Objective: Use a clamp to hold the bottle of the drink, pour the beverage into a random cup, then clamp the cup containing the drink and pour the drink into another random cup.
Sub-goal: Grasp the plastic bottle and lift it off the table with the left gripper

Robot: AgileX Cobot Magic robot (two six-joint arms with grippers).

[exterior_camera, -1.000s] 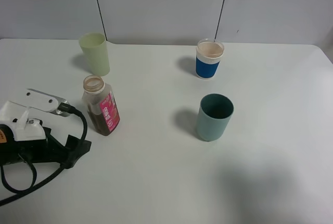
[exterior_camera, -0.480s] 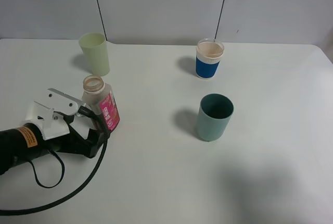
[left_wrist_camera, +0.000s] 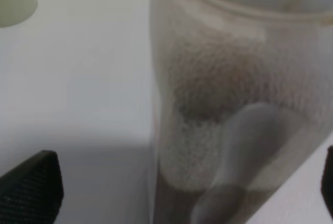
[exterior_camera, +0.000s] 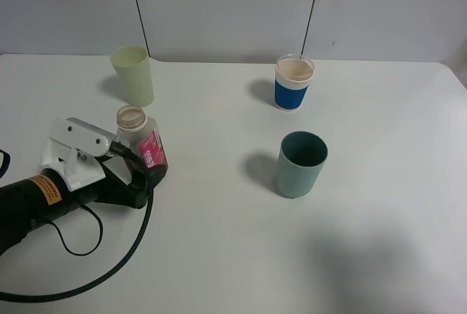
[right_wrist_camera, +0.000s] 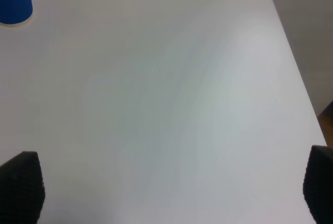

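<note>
The table [exterior_camera: 219, 241] is plain white. The wall [exterior_camera: 219, 7] behind is pale grey, crossed by thin dark seams.

The bottle of the drink [exterior_camera: 135, 130] is translucent and cloudy, with a bright pink label [exterior_camera: 152, 155] bearing pale print. The beverage [left_wrist_camera: 218, 83] shows murky brown through the plastic.

One tumbler [exterior_camera: 133, 74] is pale yellow-green. The straight-sided tumbler [exterior_camera: 299, 168] is plain teal, darker inside. The short cup [exterior_camera: 294, 82] is whitish with a wide blue band and a pale rim.

The left arm [exterior_camera: 25, 208] is black with an orange sticker [exterior_camera: 45, 188]. The left gripper [exterior_camera: 137, 175] has a white housing, and its fingertips [left_wrist_camera: 31, 187] are black with a fine woven texture. The cable [exterior_camera: 109, 274] is black. The right gripper [right_wrist_camera: 166, 190] shows black fingertips [right_wrist_camera: 21, 185].
</note>
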